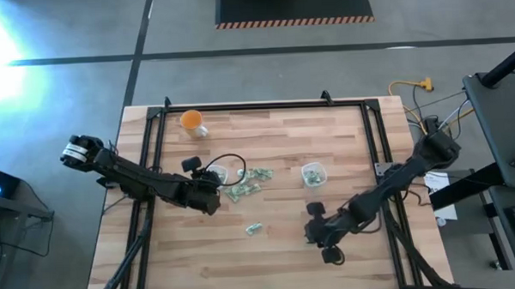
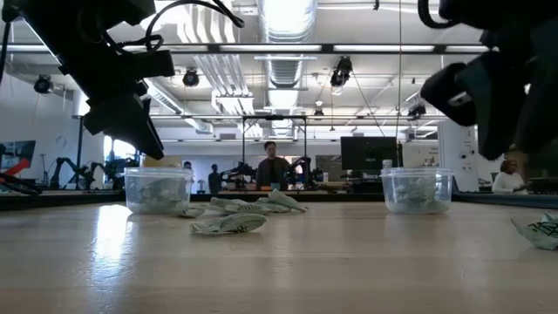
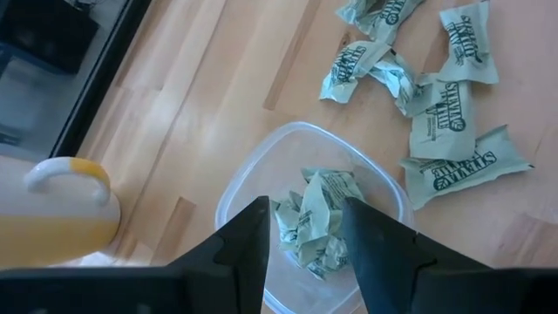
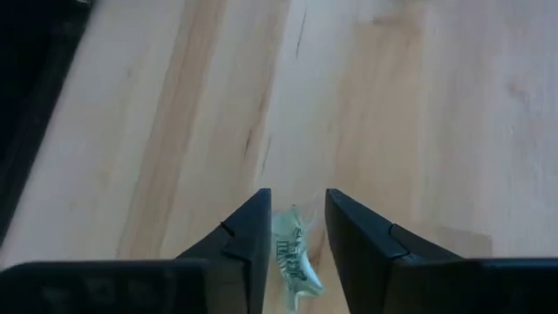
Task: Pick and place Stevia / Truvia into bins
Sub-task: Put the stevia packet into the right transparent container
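Observation:
My left gripper [image 3: 305, 240] hangs open above the left clear bin [image 1: 217, 173], which holds several crumpled green-and-white sachets [image 3: 316, 225]. A pile of sachets [image 1: 246, 186] lies flat on the wood just right of that bin. It also shows in the left wrist view [image 3: 436, 105] and the low view [image 2: 248, 208]. One sachet [image 1: 253, 228] lies alone nearer the front. My right gripper [image 4: 296, 235], near the table's front right [image 1: 316, 232], is part open above one sachet [image 4: 292, 253]. The right bin [image 1: 313, 173] also holds sachets. My right gripper has a crumpled sachet on the table below its two fingers. The fingers come at it from above, slanting toward the table's left. In the low view one end of a sachet [image 2: 542, 230] lies on the table under this gripper.
An orange cup [image 1: 192, 121] stands at the far left of the table, beyond the left bin. It also shows in the left wrist view [image 3: 52, 209]. A black frame [image 1: 256, 107] runs along the table's far and side edges. Bare wood lies between the two bins.

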### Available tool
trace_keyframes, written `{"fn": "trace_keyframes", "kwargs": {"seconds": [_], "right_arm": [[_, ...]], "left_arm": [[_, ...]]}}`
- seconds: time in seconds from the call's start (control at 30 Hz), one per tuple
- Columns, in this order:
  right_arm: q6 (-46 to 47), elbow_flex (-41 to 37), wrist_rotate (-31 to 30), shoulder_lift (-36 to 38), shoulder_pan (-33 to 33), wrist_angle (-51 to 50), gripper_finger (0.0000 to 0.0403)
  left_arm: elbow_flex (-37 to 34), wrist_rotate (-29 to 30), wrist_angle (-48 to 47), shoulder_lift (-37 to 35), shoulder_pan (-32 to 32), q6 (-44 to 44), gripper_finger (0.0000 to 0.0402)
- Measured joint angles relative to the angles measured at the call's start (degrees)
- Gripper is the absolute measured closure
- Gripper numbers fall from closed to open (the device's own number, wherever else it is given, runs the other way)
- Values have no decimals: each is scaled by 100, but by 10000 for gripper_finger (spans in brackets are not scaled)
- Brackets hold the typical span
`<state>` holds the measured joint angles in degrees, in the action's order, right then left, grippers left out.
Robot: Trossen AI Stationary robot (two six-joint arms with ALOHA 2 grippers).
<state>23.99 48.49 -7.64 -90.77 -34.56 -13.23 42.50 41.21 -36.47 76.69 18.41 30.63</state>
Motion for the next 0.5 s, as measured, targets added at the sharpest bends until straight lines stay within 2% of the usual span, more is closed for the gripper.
{"fn": "trace_keyframes", "kwargs": {"seconds": [0.3, 0.5], "right_arm": [[350, 0, 291, -447, -3, 31, 244], [549, 0, 321, -697, -5, 17, 230]], "left_arm": [[0, -13, -2, 0, 0, 1, 271], [0, -10, 0, 0, 0, 2, 271]]}}
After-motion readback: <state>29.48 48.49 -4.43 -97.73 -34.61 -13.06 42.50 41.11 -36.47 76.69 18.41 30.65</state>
